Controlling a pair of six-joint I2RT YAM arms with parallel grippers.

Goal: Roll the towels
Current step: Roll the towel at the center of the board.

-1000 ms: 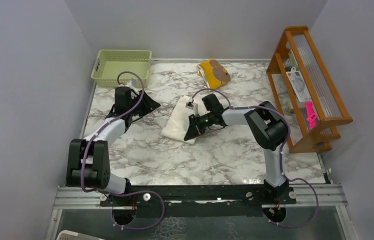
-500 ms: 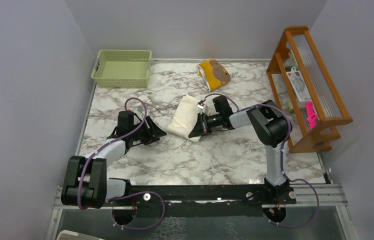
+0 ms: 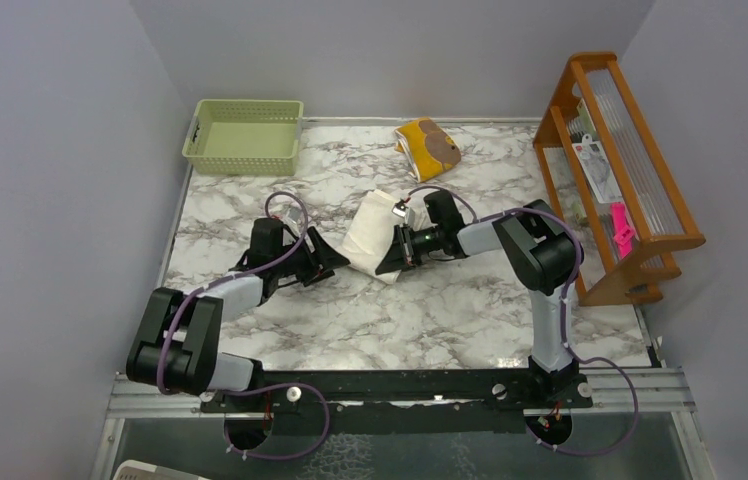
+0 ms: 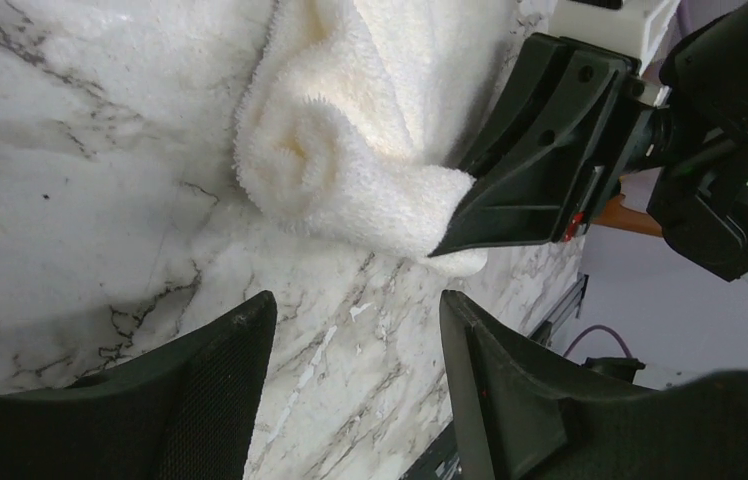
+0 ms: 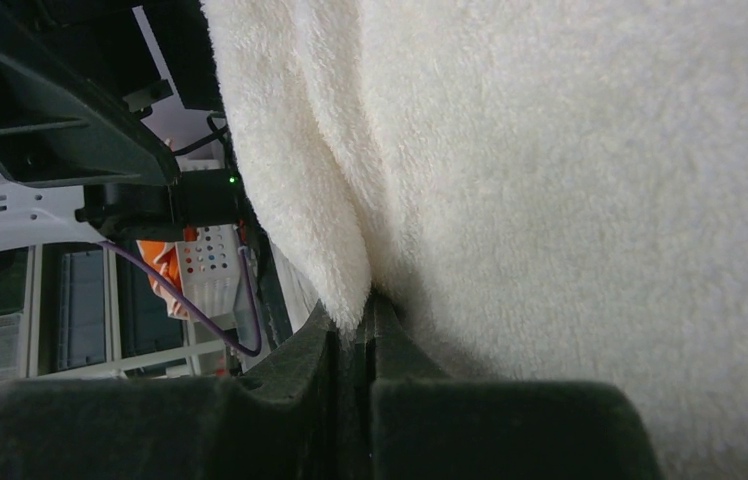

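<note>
The cream-white towel (image 3: 368,235) lies partly rolled mid-table; its rolled end shows in the left wrist view (image 4: 320,160). My right gripper (image 3: 386,265) is shut on the towel's near corner; in the right wrist view (image 5: 355,315) a thin fold sits pinched between the jaws. My left gripper (image 3: 335,262) is open and empty, just left of the towel, its fingers (image 4: 220,390) low over the marble. The mustard-yellow towel with a brown patch (image 3: 427,147) lies folded at the back of the table, away from both grippers.
A pale green basket (image 3: 244,135) stands at the back left corner. A wooden rack (image 3: 615,170) with plastic panels stands along the right edge. The table (image 3: 430,320) is white marble; grey walls enclose it on three sides.
My left arm has swung from beside the basket toward the cream towel and now sits close to its left edge. My right gripper has stayed shut on the towel's corner.
</note>
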